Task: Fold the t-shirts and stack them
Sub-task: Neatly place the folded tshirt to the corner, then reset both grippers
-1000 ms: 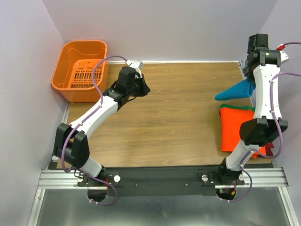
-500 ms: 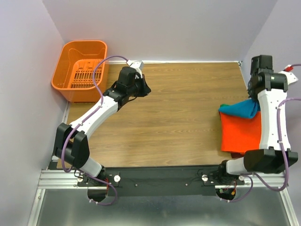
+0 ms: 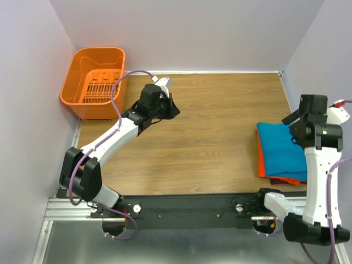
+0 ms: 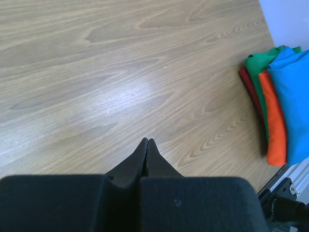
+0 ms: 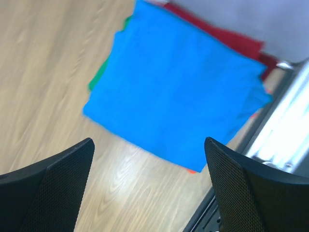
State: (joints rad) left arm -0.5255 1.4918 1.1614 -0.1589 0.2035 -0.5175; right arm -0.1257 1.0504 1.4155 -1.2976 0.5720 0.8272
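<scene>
We start with the surroundings: an orange slotted basket sits at ten o'clock, just off the far-left corner of the wooden bench, well away from everything else. A metal rail runs along the six o'clock edge. The left arm stretches toward one o'clock, and its jaws are pinched together, the black fingertips meeting in a point over bare wood with nothing between them.

Over at three o'clock lie the t-shirts, folded and stacked against the bench's right edge. The teal-blue shirt is on top, and the orange shirt peeks out along its nine o'clock side. From the left wrist we also catch the green shirt and the dark red shirt lower in the pile.

The right arm covers the stack's three o'clock side in the top view. Its jaws are spread wide, the two mesh-faced fingers apart and gripping nothing. The blue shirt lies below and beyond them, clear of both fingers.
</scene>
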